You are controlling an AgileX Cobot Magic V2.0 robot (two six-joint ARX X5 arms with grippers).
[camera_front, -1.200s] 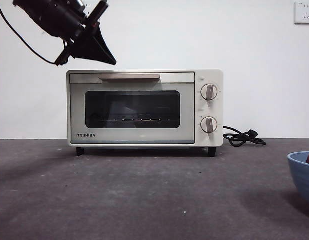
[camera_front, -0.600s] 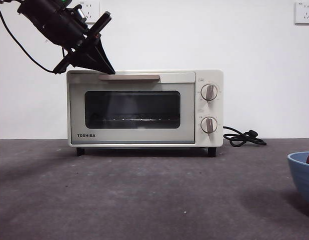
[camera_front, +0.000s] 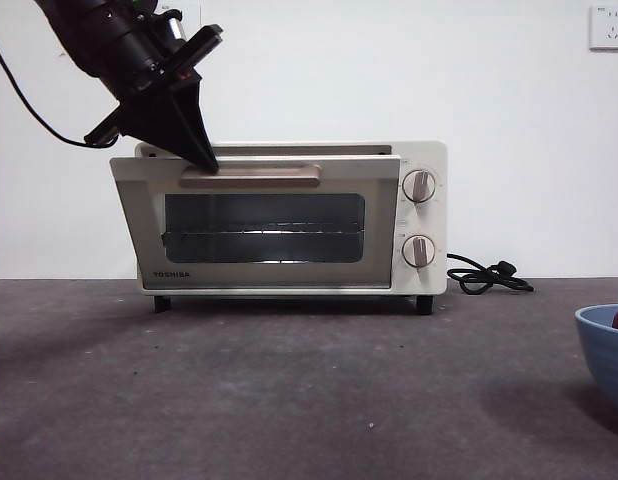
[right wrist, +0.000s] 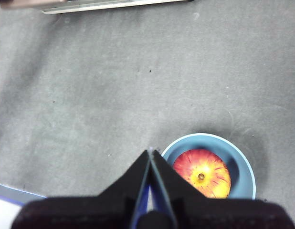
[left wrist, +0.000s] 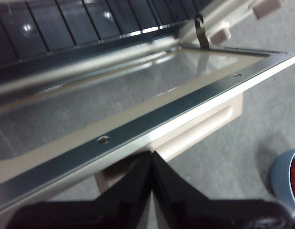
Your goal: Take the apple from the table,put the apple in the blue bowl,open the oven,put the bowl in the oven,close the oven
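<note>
The cream oven (camera_front: 421, 215) stands at the back of the table (camera_front: 289, 390). Its glass door (camera_front: 259, 225) is tilted partly open. My left gripper (camera_front: 207, 160) is shut, and its tip rests behind the beige handle (camera_front: 251, 176) at that bar's left end. The left wrist view shows the shut left gripper (left wrist: 151, 155) against the handle (left wrist: 195, 129) and the door's inner frame (left wrist: 138, 124). The blue bowl (right wrist: 243, 157) holds the apple (right wrist: 202, 174). My right gripper (right wrist: 150, 153) hangs shut above the table beside it. The front view shows the bowl (camera_front: 604, 345) at the right edge.
A black cord (camera_front: 484, 275) lies on the table right of the oven. A wire rack (camera_front: 264, 232) shows inside the oven. A wall socket (camera_front: 609, 25) is high on the right. A white and blue edge (right wrist: 14, 195) shows near the right arm.
My left gripper came down onto the oven handle and pulled; the door, closed before, now tilts partly open. The bowl with the apple stayed in place.
</note>
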